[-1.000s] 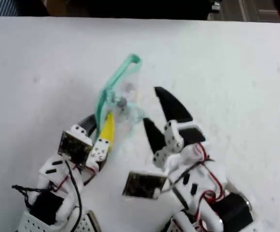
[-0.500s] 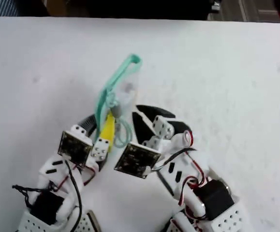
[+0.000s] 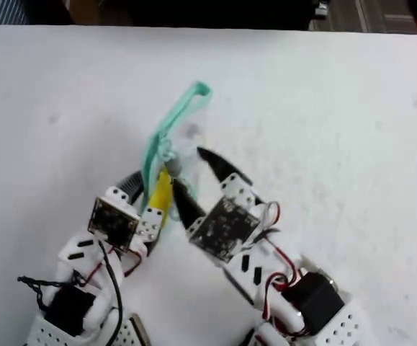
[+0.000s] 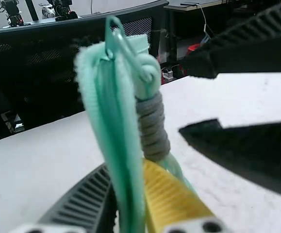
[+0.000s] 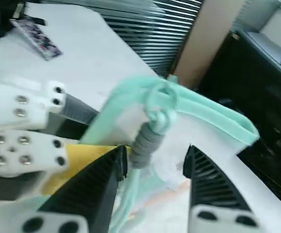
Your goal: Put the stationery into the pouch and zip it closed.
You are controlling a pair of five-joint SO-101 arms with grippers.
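**Speaker 1:** What is furthest left?

**Speaker 2:** The left gripper (image 3: 148,186). Its black and yellow fingers are clamped on the near end of a mint-green pouch (image 3: 166,126). The pouch stands on edge on the white surface (image 3: 338,108) and runs away beyond the fingertips.

**Speaker 1:** And moving right?

**Speaker 2:** A grey, cord-wrapped zip pull (image 3: 172,167) sits just past those fingertips, on the pouch's zip edge. The right gripper (image 3: 188,168) has its fingers spread, one on each side of the pull. As far as I can tell, neither touches it.

**Speaker 1:** Which step is this?

**Speaker 2:** Most likely the zipping. What is inside the pouch is too hidden to tell.

**Speaker 1:** What does the next move call for?

**Speaker 2:** Probably closing the right fingers on the pull. Then it would be drawn along the zip, away from the left fingers, while they hold the pouch taut.
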